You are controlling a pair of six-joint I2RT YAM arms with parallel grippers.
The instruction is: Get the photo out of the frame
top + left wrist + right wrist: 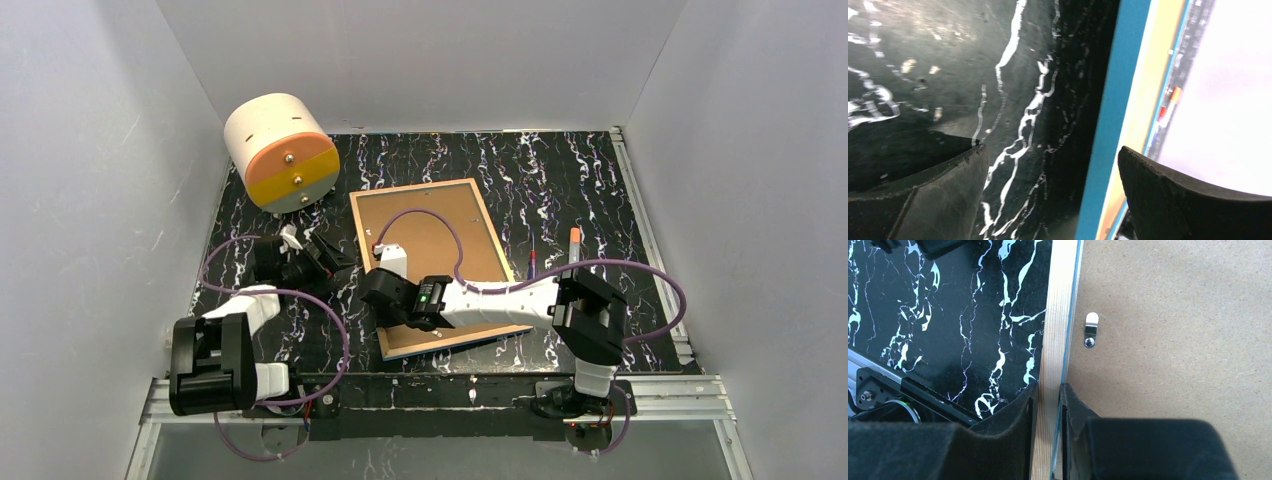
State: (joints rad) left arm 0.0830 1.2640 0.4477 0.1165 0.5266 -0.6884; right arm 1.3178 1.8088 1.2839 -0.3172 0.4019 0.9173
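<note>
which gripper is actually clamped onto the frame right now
The right gripper: its jaws pinch the frame by its wooden edge, one finger on each side. The left gripper stands wide open, gripping nothing.

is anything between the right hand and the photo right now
Yes. The frame lies face down, so the brown backing board covers the photo, which is not visible. A metal clip sits on the board beside the wooden edge that the right hand pinches.

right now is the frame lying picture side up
No, the frame lies face down, with its plain brown backing board turned up toward the overhead camera.
</note>
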